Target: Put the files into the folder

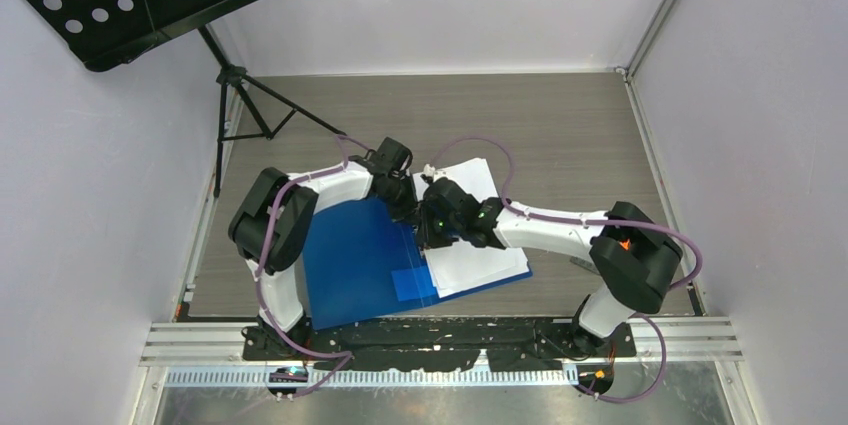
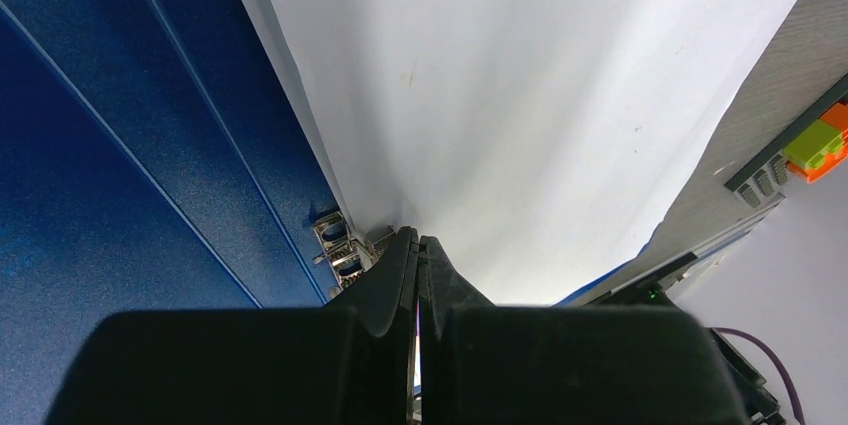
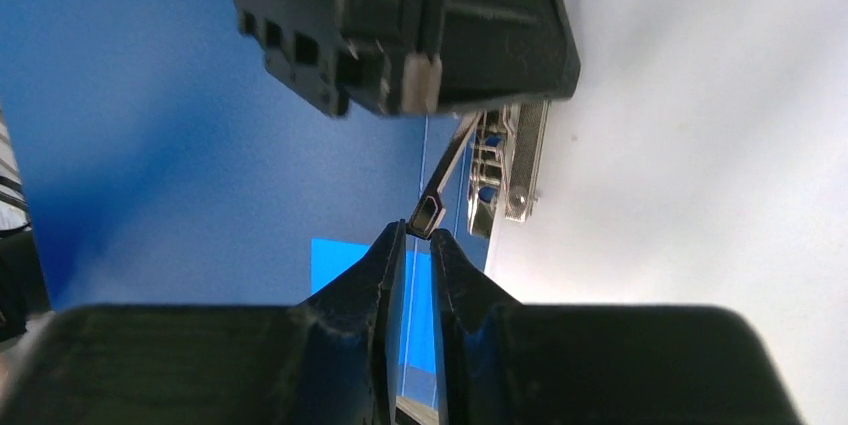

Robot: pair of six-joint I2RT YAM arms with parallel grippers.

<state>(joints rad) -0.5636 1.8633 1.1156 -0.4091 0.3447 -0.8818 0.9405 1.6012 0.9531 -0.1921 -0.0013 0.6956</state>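
Closest in, left gripper [image 2: 418, 245]: fingers pressed together with nothing between them, tips down at the spine edge of the files [image 2: 520, 95], just beside the metal clip [image 2: 338, 242]. It is likely pinning the sheets against sliding. Blue folder [image 1: 350, 260] lies open on the table [image 1: 570, 125], with the files resting on its right half. Right gripper [image 3: 418, 237] is at the clip lever [image 3: 428, 213], apparently to work the clamp over the sheets' edge.
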